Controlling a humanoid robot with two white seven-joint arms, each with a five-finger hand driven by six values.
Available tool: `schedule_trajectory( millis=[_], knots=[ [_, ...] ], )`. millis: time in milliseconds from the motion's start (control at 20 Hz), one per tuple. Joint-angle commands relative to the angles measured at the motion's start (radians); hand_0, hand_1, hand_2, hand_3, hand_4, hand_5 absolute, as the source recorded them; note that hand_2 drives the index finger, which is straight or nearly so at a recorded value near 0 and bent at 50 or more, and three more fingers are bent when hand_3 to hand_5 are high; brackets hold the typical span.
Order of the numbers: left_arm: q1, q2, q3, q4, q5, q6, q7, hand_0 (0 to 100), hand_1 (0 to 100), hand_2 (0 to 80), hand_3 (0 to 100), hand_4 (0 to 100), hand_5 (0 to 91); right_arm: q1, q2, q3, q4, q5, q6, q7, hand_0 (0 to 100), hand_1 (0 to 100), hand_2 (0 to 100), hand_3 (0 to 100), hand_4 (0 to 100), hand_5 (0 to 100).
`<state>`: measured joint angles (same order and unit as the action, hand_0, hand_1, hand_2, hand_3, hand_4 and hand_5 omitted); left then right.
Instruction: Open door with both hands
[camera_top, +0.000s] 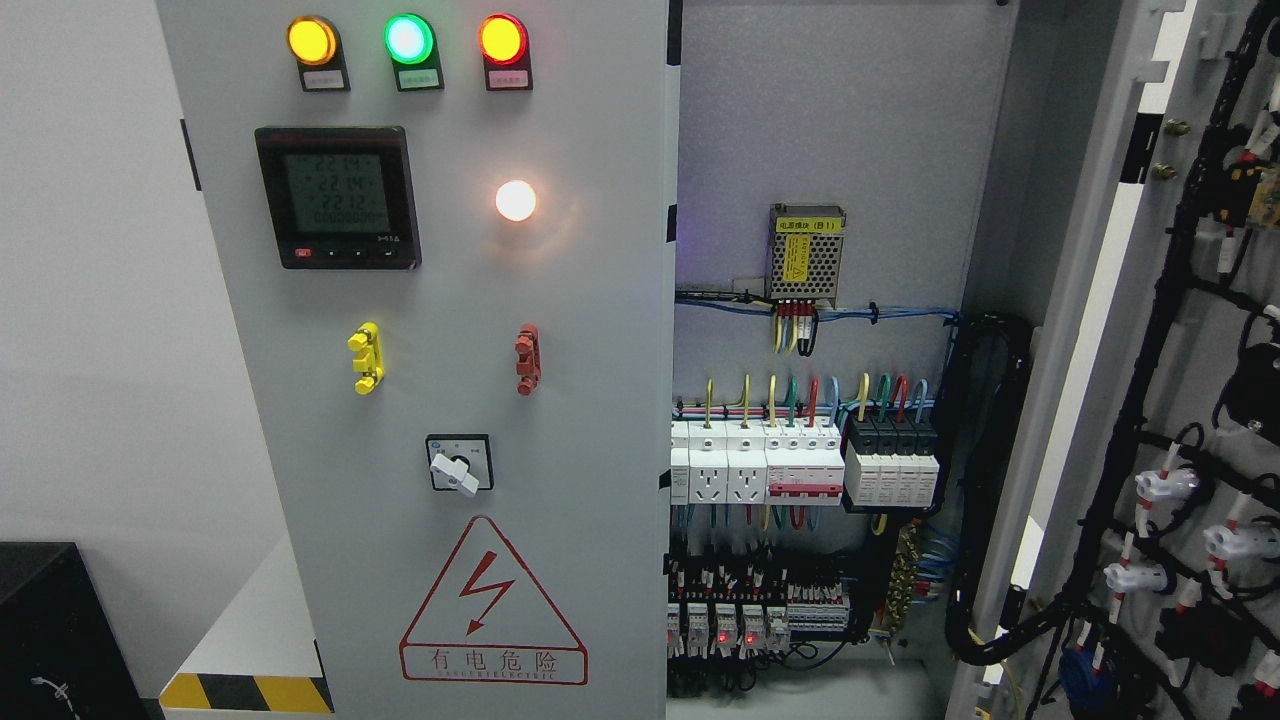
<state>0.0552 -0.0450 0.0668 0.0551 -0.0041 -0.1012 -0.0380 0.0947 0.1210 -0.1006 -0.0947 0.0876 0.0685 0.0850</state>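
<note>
Right door (1190, 330): at 3 o'clock, swung wide, its wired back facing me.
Left door (430, 350): at 9 o'clock, shut.
My robot hands: neither shows; state unknown.
Risk: reaching unseen, I may snag live wiring (800, 470).

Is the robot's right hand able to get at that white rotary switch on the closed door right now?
Hard to say: neither hand is in view. The way looks free, though. The white rotary switch sits exposed on the closed left door, nothing covering it.

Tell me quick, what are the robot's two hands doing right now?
Left hand: not in the picture, so it cannot be told.
Right hand: not in the picture either, so it cannot be told.
</note>
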Motion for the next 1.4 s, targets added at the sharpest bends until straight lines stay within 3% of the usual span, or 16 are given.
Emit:
schedule_trajectory(
  millis=[0, 300, 401, 551, 751, 851, 1001, 1101, 1352],
  knots=[
    [-0.003, -0.019, -0.01, 0.028, -0.033, -0.017, -0.014, 0, 0, 0.0, 0, 0, 0.0, 0.054, -0.009, 0.007, -0.292, 0.0, -0.054, 0.001, 0, 0, 0, 0, 0, 0],
    [-0.005, -0.021, -0.021, 0.019, -0.022, -0.015, -0.02, 0, 0, 0.0, 0, 0, 0.0, 0.299, -0.029, 0.016, -1.206, 0.0, -0.232, -0.001, 0, 0, 0, 0, 0, 0],
    [-0.015, -0.019, -0.05, 0.023, -0.019, -0.015, -0.02, 0, 0, 0.0, 0, 0, 0.0, 0.408, -0.067, 0.08, -1.449, 0.0, -0.256, -0.001, 0, 0, 0, 0, 0, 0],
    [-0.034, -0.021, -0.103, 0.022, -0.019, -0.014, -0.02, 0, 0, 0.0, 0, 0, 0.0, 0.545, -0.11, 0.182, -1.69, 0.0, -0.28, -0.002, 0, 0, 0, 0, 0, 0],
    [-0.034, -0.024, -0.107, 0.019, -0.02, -0.014, -0.02, 0, 0, 0.0, 0, 0, 0.0, 0.602, -0.199, 0.251, -1.875, 0.0, -0.346, -0.002, 0, 0, 0, 0, 0, 0],
    [-0.034, -0.026, -0.105, 0.019, -0.02, -0.014, -0.02, 0, 0, 0.0, 0, 0, 0.0, 0.587, -0.234, 0.283, -1.898, -0.002, -0.346, -0.002, 0, 0, 0, 0, 0, 0],
    [-0.034, -0.027, -0.105, 0.017, -0.02, -0.014, -0.02, 0, 0, 0.0, 0, 0, 0.0, 0.545, -0.236, 0.334, -1.976, -0.008, -0.346, -0.002, 0, 0, 0, 0, 0, 0],
    [-0.034, -0.032, -0.105, 0.016, -0.02, -0.014, -0.02, 0, 0, 0.0, 0, 0, 0.0, 0.464, -0.233, 0.372, -1.995, -0.008, -0.351, -0.002, 0, 0, 0, 0, 0, 0],
    [-0.035, -0.05, -0.107, 0.009, -0.02, -0.015, -0.02, 0, 0, 0.0, 0, 0, 0.0, 0.251, -0.225, 0.375, -1.996, -0.008, -0.364, -0.005, 0, 0, 0, 0, 0, 0]
  ],
)
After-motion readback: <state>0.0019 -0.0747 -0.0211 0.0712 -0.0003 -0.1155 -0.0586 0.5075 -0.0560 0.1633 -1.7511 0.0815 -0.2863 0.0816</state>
